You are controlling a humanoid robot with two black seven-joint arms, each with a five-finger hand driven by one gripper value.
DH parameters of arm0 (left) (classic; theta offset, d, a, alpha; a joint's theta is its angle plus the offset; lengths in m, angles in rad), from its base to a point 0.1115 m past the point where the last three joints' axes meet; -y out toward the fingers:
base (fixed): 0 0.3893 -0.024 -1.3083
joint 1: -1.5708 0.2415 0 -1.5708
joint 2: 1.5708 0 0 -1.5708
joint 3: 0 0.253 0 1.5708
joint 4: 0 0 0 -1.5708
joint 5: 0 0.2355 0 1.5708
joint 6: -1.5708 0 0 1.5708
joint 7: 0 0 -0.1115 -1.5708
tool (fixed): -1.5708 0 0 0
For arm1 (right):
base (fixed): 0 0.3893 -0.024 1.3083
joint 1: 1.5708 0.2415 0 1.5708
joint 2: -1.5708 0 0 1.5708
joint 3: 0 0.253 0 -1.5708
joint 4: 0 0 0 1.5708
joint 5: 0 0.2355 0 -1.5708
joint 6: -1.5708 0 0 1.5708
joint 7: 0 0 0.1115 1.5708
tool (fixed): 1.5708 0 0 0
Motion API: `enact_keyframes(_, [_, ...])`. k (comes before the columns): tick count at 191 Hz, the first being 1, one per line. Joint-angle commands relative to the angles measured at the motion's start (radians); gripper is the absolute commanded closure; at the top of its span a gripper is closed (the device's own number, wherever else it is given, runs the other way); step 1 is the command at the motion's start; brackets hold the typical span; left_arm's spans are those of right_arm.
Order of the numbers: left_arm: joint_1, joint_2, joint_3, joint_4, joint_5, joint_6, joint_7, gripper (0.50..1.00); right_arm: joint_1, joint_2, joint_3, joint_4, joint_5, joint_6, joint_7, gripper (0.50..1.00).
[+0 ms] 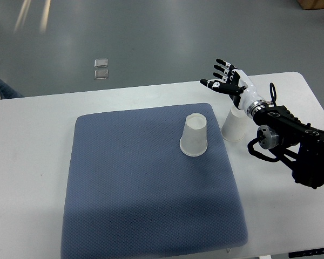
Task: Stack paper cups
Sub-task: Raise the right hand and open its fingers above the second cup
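A robot's right hand (230,82) hovers above the far right part of a white counter (32,135), its black-tipped fingers (220,68) spread apart and holding nothing, the arm (291,135) reaching in from the right edge. Two paper cups stand upside down: one cup (235,124) sits on the bare counter just below and near the wrist, beside the edge of the mat; the second cup (195,135) stands on the blue-grey mat (146,189), below and to the left of the fingers, apart from the first. One mat covers the middle of the counter. Two small clear squares (101,69) lie on the grey floor (151,38) beyond the counter, well left of the fingers.
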Motion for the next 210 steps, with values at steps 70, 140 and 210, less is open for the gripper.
enact_keyframes(70, [0.001, 0.000, -0.002, 0.008, 0.000, 0.000, 0.000, 0.500, 0.000, 0.000, 0.003, 0.000, 0.000, 0.000, 0.000, 0.579])
enact_keyframes(140, [0.001, 0.000, -0.002, 0.008, 0.000, 0.000, 0.000, 0.500, 0.005, -0.001, 0.017, 0.000, 0.000, -0.001, 0.003, 0.579])
enact_keyframes(210, [0.001, 0.000, -0.002, 0.008, 0.000, 0.000, 0.000, 0.500, 0.017, -0.012, 0.021, 0.000, 0.005, -0.034, 0.051, 0.577])
